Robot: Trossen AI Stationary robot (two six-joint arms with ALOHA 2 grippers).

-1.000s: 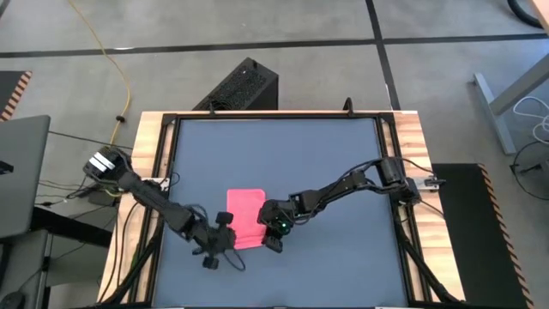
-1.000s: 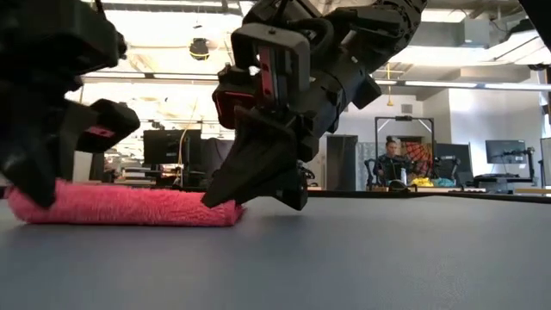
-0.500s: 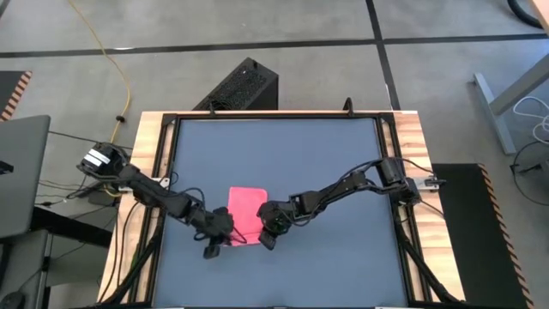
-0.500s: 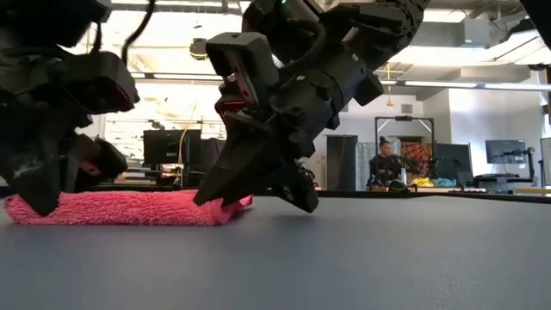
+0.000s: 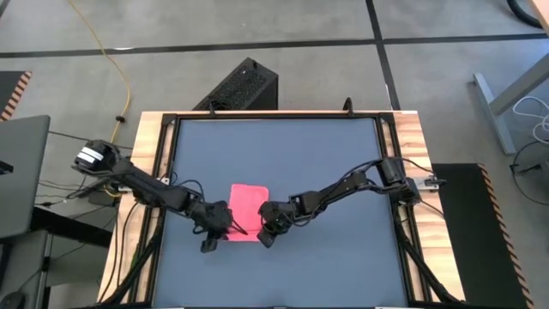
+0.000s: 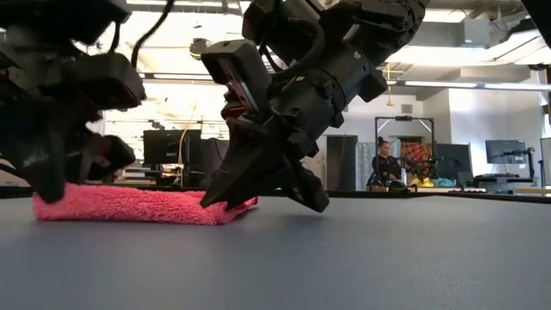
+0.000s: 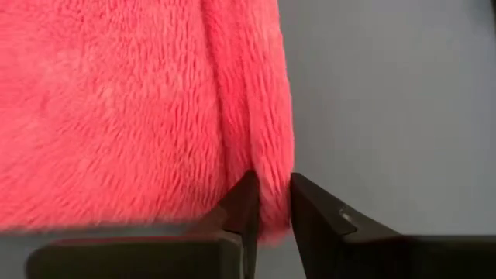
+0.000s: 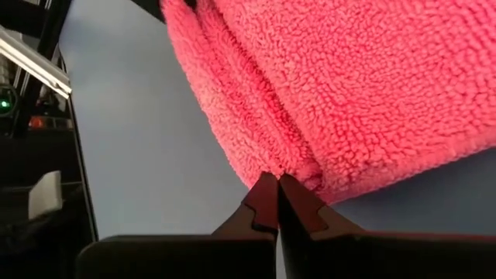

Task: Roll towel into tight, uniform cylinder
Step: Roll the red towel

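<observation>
The pink towel [image 5: 249,209] lies on the dark tabletop, its far part flat and its near edge doubled over. It also shows in the low view [image 6: 138,207]. My left gripper [image 5: 228,226] is opening at the towel's near left corner and shows at the left of the low view [image 6: 56,194]. My right gripper [image 5: 264,227] is shut on the near right corner and shows in the middle of the low view [image 6: 225,200]. The white tag is hidden. My left gripper is letting go of the doubled-over edge [image 7: 270,198] at the towel's near left corner, which is still between its two fingers. The fingers slant down from the near side. The corner sits low on the table, and the rest lies flat beyond it. My right gripper pinches the rolled edge [image 8: 293,169] at the towel's near right corner, with the fingertips [image 8: 267,195] almost meeting. The fingers slant down from the near right. That corner [image 6: 241,205] lies on the table.
The dark tabletop [image 5: 326,154] has a wooden frame [image 5: 410,137] around it. Bare tabletop lies beyond the towel and to its right. A black box [image 5: 244,86] stands on the floor behind the table. A person [image 6: 383,164] sits far off in the room.
Both grippers have gone toward the table's far edge, the right staying shut on its corner of the towel and the left now opening. The near edge has gone with them over the flat part, so the towel is shorter from near to far. Its far part has stayed about where it was.
</observation>
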